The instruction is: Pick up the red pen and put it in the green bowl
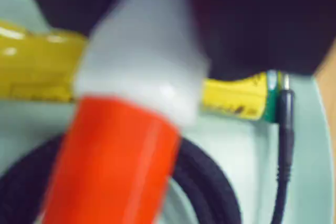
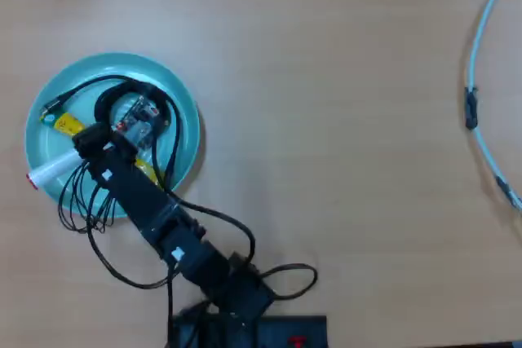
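Over the bowl [image 2: 181, 95], gripper [image 2: 81, 146] clenched on the pen [image 2: 50, 169], red end poking past the left rim in the overhead view. Risk: released now, the pen may tip over the rim, or catch the yellow strip [image 1: 236, 95].

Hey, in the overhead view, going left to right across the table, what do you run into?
Red pen sticking out over the rim → green bowl with the gripper above it → bare tabletop → thin pale-blue hoop at the right edge.
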Available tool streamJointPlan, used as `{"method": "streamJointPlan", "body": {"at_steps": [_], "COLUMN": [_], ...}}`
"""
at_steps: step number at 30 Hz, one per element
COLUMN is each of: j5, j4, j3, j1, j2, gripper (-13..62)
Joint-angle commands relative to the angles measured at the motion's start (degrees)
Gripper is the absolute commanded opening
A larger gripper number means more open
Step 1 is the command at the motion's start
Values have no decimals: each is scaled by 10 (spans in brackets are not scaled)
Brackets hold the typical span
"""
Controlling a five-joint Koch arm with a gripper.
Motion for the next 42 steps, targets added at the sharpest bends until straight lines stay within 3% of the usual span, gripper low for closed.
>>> {"method": "streamJointPlan", "body": {"at_steps": [1,7,11,29,42], "j5": [1,1,1,9,4], "j4": [-54,-54,-54,-38,116], "j3": [-25,-26,-26,3,92], "j1": [-4,-6,-6,-5,18], "j2": [11,11,11,20,224], "gripper": [3,120,156,153,156]}}
